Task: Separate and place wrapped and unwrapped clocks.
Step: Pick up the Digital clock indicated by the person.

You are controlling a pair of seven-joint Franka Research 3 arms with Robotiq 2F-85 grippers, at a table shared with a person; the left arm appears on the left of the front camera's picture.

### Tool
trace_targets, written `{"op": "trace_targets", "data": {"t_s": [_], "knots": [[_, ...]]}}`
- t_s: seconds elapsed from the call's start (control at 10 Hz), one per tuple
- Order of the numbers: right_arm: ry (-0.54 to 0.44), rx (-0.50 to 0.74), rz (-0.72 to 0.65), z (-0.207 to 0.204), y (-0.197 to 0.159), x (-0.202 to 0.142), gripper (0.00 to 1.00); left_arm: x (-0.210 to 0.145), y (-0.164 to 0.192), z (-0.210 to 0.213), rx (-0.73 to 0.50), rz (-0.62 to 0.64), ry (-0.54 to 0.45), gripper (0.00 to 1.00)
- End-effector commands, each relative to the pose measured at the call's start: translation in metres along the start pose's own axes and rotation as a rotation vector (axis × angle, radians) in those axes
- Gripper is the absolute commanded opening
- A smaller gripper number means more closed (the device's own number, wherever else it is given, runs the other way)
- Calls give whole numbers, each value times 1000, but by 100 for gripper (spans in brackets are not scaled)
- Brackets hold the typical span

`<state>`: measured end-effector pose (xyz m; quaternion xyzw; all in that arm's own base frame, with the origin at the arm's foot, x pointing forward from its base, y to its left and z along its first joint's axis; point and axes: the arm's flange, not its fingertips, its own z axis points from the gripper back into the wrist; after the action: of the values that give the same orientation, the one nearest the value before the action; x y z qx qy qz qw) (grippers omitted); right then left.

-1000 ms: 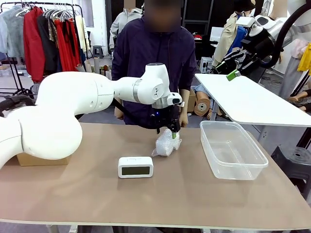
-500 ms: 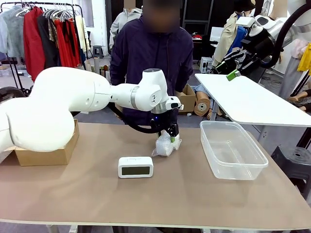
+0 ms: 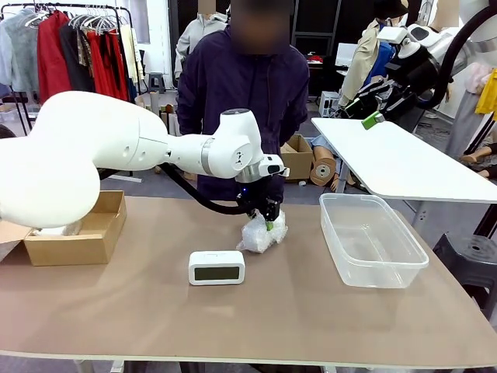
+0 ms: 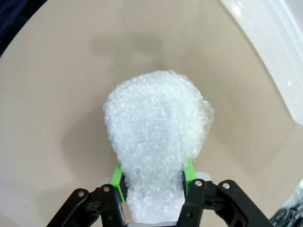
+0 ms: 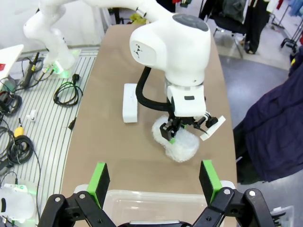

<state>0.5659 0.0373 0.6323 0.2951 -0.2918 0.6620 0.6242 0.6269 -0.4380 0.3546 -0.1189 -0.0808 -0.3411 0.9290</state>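
on the tan bench (image 3: 155, 311), about mid-way across, lies the lumpy white bubble-wrap bundle (image 4: 156, 118), its long axis running straight ahead of our left fingers (image 3: 269, 224), which we hold clamped on its near end; our right fingers (image 5: 208, 180) hang apart, well away.

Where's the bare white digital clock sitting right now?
In the front view, the small white digital clock lies near the middle of the brown table, just left of and nearer the robot than the translucent bubble-wrap bundle clamped in the left pincer.
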Motion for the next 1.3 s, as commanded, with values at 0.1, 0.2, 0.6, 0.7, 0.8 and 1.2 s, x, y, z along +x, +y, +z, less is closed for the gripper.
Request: {"op": "trace_targets", "data": {"t_s": [0.1, 0.2, 0.6, 0.7, 0.8, 1.2], "knots": [[22, -12, -20, -1, -1, 4, 100, -3, 4, 38, 20, -98, 7, 0], [22, -12, -20, -1, -1, 4, 100, 3, 7, 59, 59, -118, 29, 0], [22, -12, -20, -1, -1, 4, 100, 11, 4, 160, 232, -266, 203, 0], [22, -12, -20, -1, -1, 4, 100, 11, 3, 184, 241, -347, 276, 0], [22, -12, -20, -1, -1, 4, 100, 14, 5, 208, 289, -394, 298, 0], [22, -12, -20, -1, -1, 4, 100, 20, 10, 274, 480, -366, 380, 0]]}}
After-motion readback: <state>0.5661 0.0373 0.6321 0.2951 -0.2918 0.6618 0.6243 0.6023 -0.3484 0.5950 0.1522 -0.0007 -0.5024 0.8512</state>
